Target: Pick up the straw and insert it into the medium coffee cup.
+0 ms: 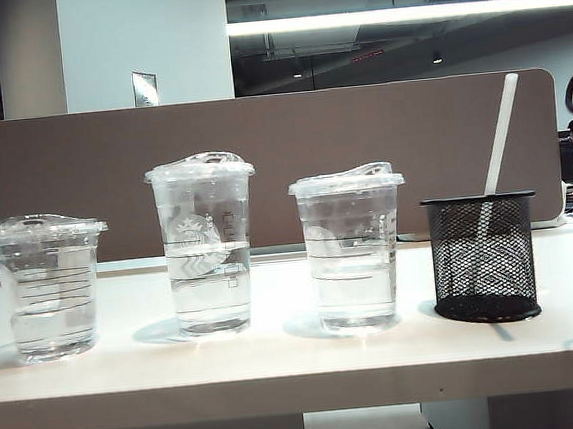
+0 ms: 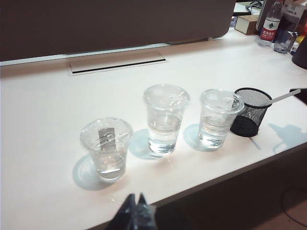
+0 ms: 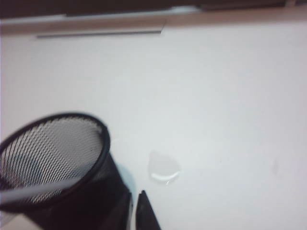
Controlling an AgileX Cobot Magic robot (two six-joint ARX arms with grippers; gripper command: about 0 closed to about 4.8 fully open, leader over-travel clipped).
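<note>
The white straw [image 1: 500,136] leans in a black mesh holder [image 1: 483,257] at the table's right end. The medium coffee cup [image 1: 352,249], clear with a lid and part full of water, stands just left of the holder. In the left wrist view the medium coffee cup [image 2: 218,117] is beside the holder [image 2: 250,112], with the straw [image 2: 283,97] slanting out. My left gripper [image 2: 135,201] is shut and empty at the table's front edge, before the cups. My right gripper [image 3: 134,203] hovers beside the holder [image 3: 53,158] and blurred straw [image 3: 33,191], jaws a narrow slit apart, holding nothing. Only part of the right gripper shows in the exterior view.
The tallest clear cup [image 1: 206,242] stands in the middle and the shortest cup [image 1: 47,286] at the left. A brown partition [image 1: 262,166] backs the table, with a cable slot [image 2: 117,62] before it. A water bottle [image 2: 271,24] and box [image 2: 247,24] sit far right. A wet spot [image 3: 164,170] lies near the holder.
</note>
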